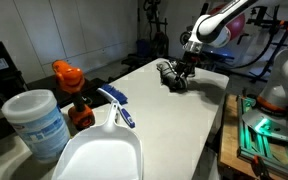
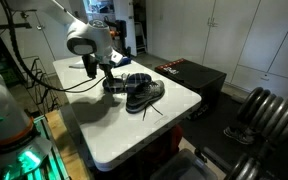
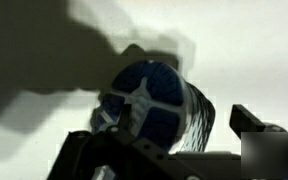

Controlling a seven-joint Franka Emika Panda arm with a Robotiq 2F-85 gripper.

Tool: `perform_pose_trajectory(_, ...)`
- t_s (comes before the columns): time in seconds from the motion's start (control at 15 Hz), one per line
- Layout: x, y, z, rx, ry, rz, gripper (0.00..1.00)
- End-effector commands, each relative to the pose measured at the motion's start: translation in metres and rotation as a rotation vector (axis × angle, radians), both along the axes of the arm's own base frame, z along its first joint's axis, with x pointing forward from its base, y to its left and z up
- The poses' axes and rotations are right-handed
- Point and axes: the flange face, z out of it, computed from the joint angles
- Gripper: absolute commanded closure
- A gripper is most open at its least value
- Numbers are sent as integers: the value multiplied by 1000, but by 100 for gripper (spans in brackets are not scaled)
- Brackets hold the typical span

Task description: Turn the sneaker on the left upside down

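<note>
Two dark sneakers lie side by side on the white table (image 2: 124,130). The sneaker under my gripper (image 2: 115,86) shows its blue and white sole facing up in the wrist view (image 3: 149,100), with grey mesh on its side. The other sneaker (image 2: 145,93) lies next to it, nearer the table's edge. In an exterior view the pair (image 1: 172,76) sits at the far end of the table. My gripper (image 3: 169,135) hangs just over the blue-soled sneaker, its fingers apart, one over its sole and the other off to its side, with a gap of table showing at one finger. It also shows in both exterior views (image 1: 187,68) (image 2: 106,72).
A white tub (image 1: 36,122), an orange object (image 1: 67,76), a blue-handled brush (image 1: 117,106) and a white dustpan (image 1: 99,152) crowd the near end of the table. A black box (image 2: 190,72) stands behind the table. Cables hang from the arm.
</note>
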Motion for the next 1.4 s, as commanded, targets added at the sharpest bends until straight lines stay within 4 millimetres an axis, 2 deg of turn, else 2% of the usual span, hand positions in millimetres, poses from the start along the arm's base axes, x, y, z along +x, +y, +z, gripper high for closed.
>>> perform_pose_trajectory(0.0,-15,-18,-4,43,5,-28,0)
perform_pose_trajectory(0.07,-15,-22,-6,36,11,-40,0)
perform_pose_trajectory(0.13,-14,-25,-8,32,17,-43,10)
perform_pose_trajectory(0.2,-12,-27,-10,27,24,-44,27)
perform_pose_trajectory(0.4,-7,-26,-8,4,15,-34,51)
perform_pose_trajectory(0.53,-5,-27,-5,-4,6,-25,62)
perform_pose_trajectory(1.0,3,-24,14,-84,17,81,73)
perform_pose_trajectory(1.33,15,-26,40,-285,211,170,82)
